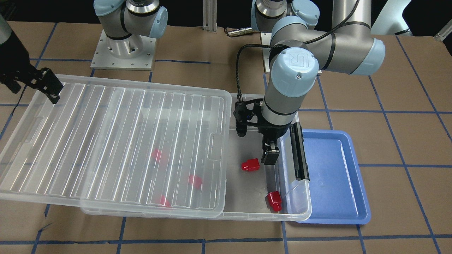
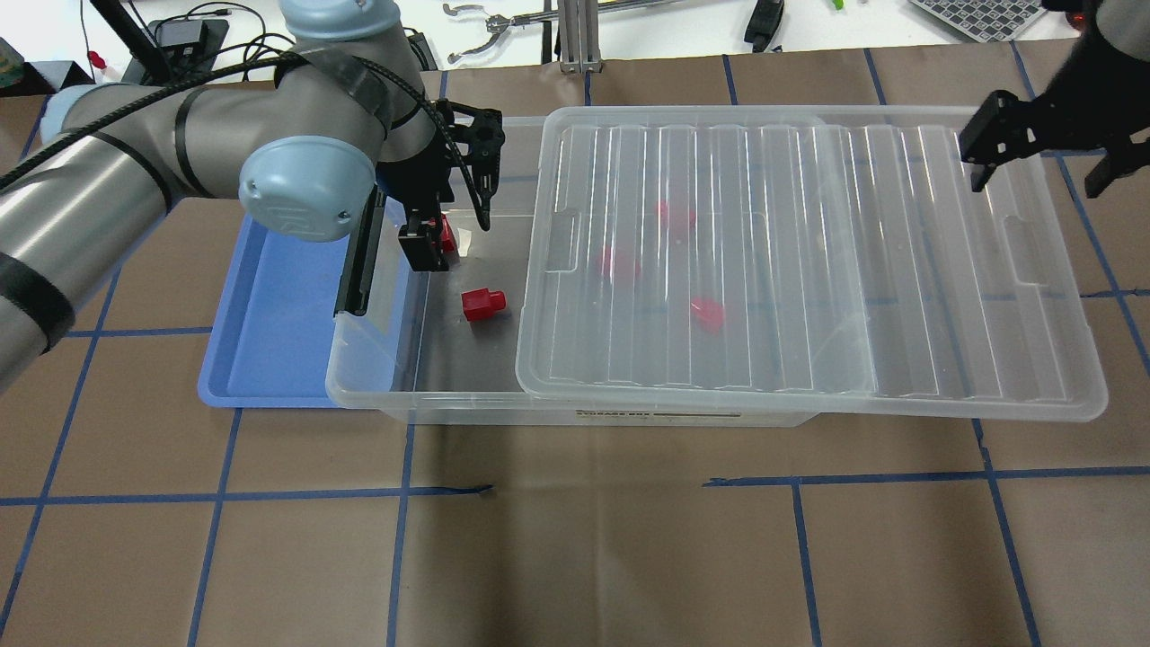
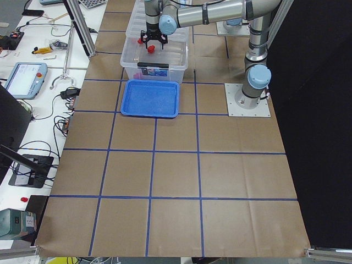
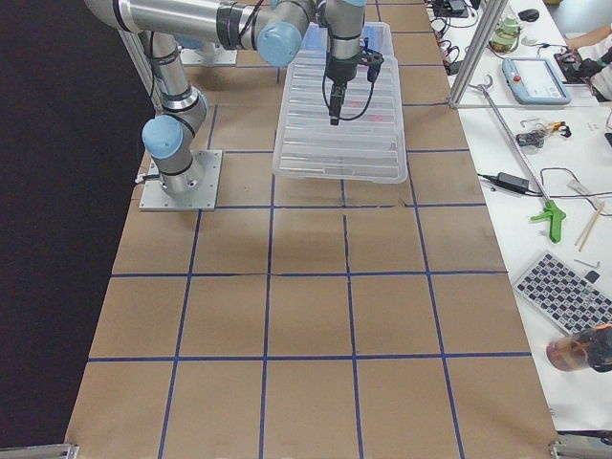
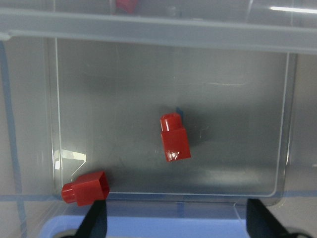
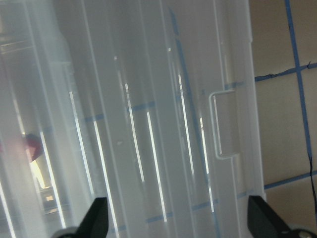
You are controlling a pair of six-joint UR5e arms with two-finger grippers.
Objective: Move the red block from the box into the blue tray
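Left gripper [image 5: 178,223], jaws spread wide, empty, hung over small red plastic block [image 5: 174,139] inside large clear plastic box [image 1: 300,208] beside shallow light-blue tray [image 1: 339,176]. Block likely light, rigid, slick: pinch squarish body. Right gripper [image 6: 178,220] likewise spread, empty, over ribbed lid [image 1: 123,141].

Blocks [image 1: 250,164] in box [image 1: 247,188], perhaps three under lid [image 1: 113,141]; tray [image 1: 335,176] alongside.
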